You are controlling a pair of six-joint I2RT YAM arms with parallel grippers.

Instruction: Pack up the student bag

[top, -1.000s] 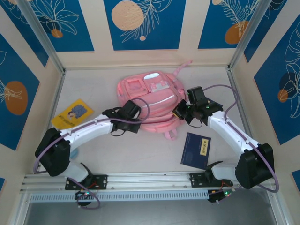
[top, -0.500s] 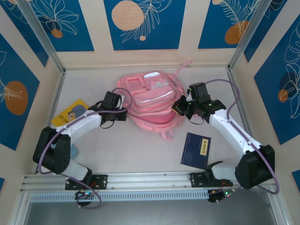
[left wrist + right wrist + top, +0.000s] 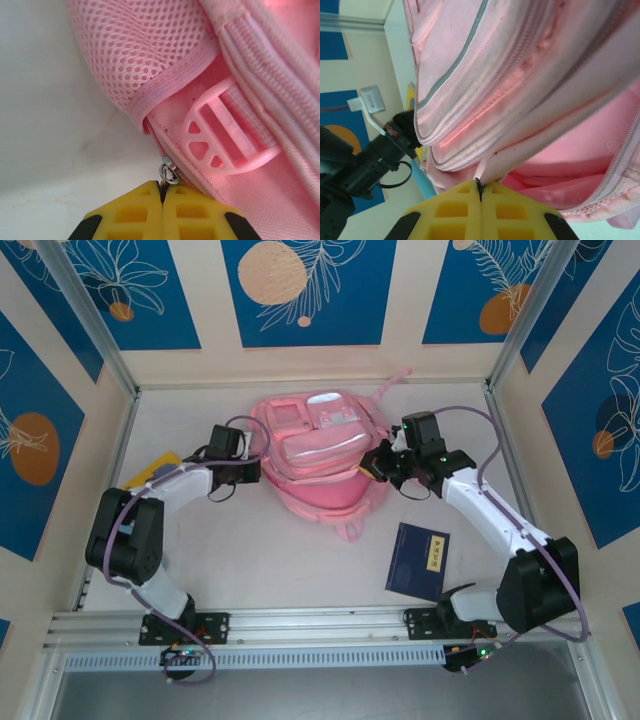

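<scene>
Toward the back of the surface (image 3: 300,560) lies the bag (image 3: 320,455). Our left hand (image 3: 162,192) pinches its zip pull (image 3: 169,175); our right hand (image 3: 480,192) clamps a fabric fold (image 3: 492,167) opposite. Best we draw the pull slowly and straight, the right bracing the fold.

Blue leaf-print wall panels (image 3: 350,300); pale tabletop (image 3: 280,560); metal posts (image 3: 89,315).
</scene>
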